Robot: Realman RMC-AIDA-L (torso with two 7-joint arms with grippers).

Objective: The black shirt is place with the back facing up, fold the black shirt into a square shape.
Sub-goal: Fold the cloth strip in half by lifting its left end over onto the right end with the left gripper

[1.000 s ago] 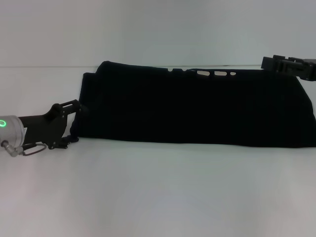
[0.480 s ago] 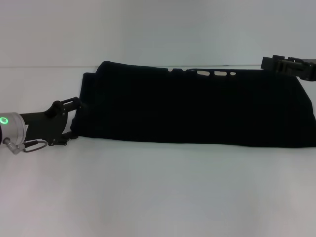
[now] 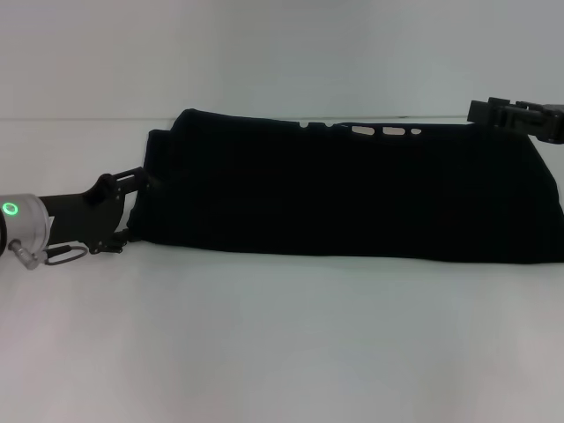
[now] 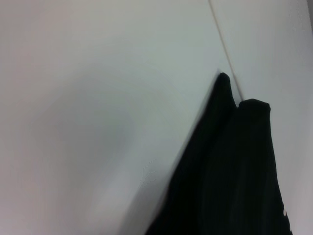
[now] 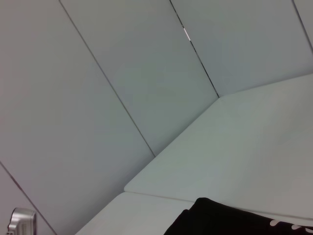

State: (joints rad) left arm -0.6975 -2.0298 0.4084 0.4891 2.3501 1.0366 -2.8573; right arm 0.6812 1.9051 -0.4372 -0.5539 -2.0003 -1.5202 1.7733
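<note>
The black shirt [image 3: 352, 194] lies on the white table as a long folded band running left to right; it also shows in the left wrist view [image 4: 234, 171] and the right wrist view [image 5: 220, 218]. My left gripper [image 3: 132, 211] is at the band's left end, open, one finger by the upper part of that edge and one by the lower corner, with nothing visibly pinched. My right gripper [image 3: 493, 112] hovers at the shirt's far right corner.
The white table [image 3: 282, 335] stretches wide in front of the shirt. The table top goes on past a seam just behind the shirt's far edge [image 3: 264, 62]. The left arm's silver wrist [image 3: 18, 229] with a green light sits at the left border.
The left arm has risen slightly and moved a little right, and the shirt's lower left corner has settled back toward the band. The right arm has not moved.
</note>
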